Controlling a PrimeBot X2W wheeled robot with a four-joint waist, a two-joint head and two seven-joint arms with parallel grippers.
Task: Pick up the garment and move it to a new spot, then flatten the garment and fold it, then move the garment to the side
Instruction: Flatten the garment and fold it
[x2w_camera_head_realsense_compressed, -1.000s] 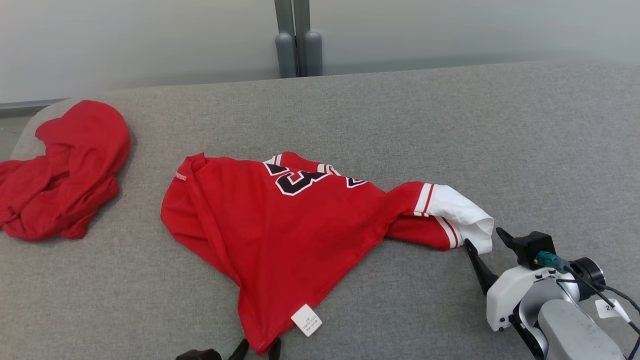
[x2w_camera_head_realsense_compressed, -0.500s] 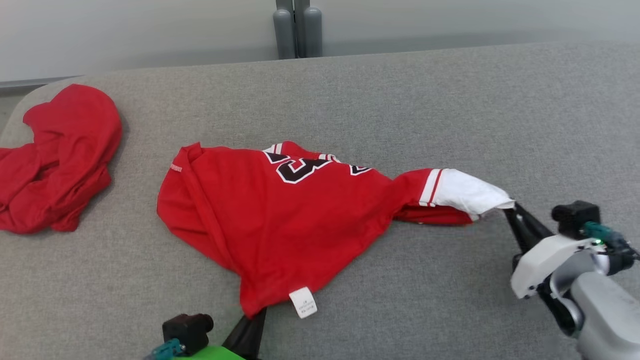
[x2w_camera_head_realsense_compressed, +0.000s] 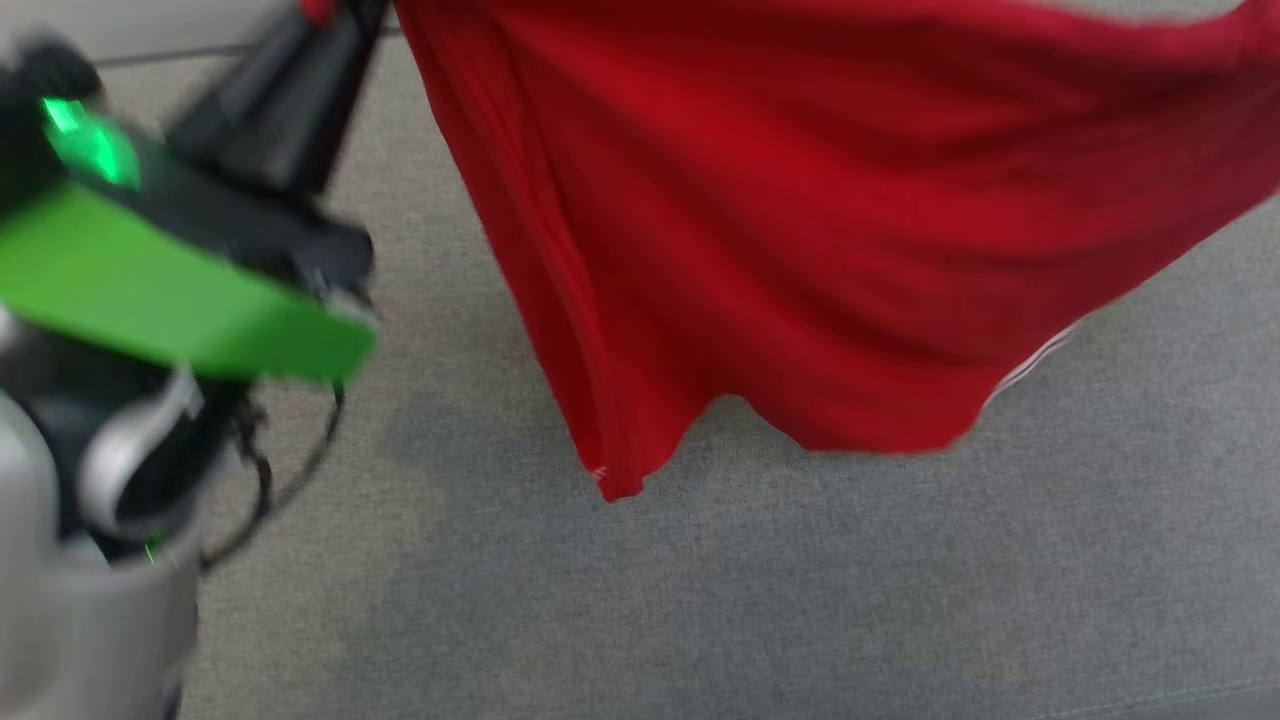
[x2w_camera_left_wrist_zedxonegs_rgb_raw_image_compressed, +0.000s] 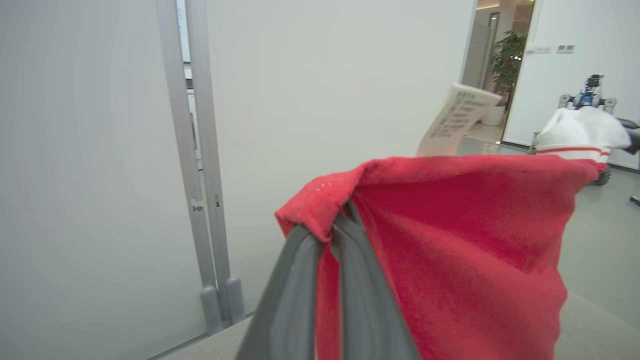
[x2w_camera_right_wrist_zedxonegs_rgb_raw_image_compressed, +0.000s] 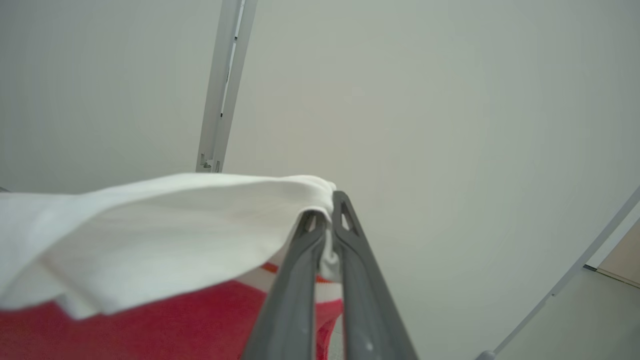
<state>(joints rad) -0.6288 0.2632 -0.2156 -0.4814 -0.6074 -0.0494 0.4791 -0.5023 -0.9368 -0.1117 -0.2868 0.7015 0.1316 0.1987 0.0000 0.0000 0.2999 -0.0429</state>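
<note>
The red garment (x2w_camera_head_realsense_compressed: 800, 220) hangs in the air, spread wide over the grey surface (x2w_camera_head_realsense_compressed: 800, 600), which lies open beneath its dangling lower edges. The left gripper (x2w_camera_left_wrist_zedxonegs_rgb_raw_image_compressed: 334, 231) is pinched tight on a red hem corner. The right gripper (x2w_camera_right_wrist_zedxonegs_rgb_raw_image_compressed: 327, 225) is clamped on the edge of the white sleeve (x2w_camera_right_wrist_zedxonegs_rgb_raw_image_compressed: 175, 225).

Left gripper (x2w_camera_left_wrist_zedxonegs_rgb_raw_image_compressed: 334, 231): fingers pressed together, tips pinched red garment (x2w_camera_left_wrist_zedxonegs_rgb_raw_image_compressed: 465, 235) corner. Left wrist, green-banded and blurred, sat at head view's upper left, dark fingers angled up-right. Right gripper (x2w_camera_right_wrist_zedxonegs_rgb_raw_image_compressed: 327, 217): fingers likewise closed, tips nipped garment's white sleeve hem.
</note>
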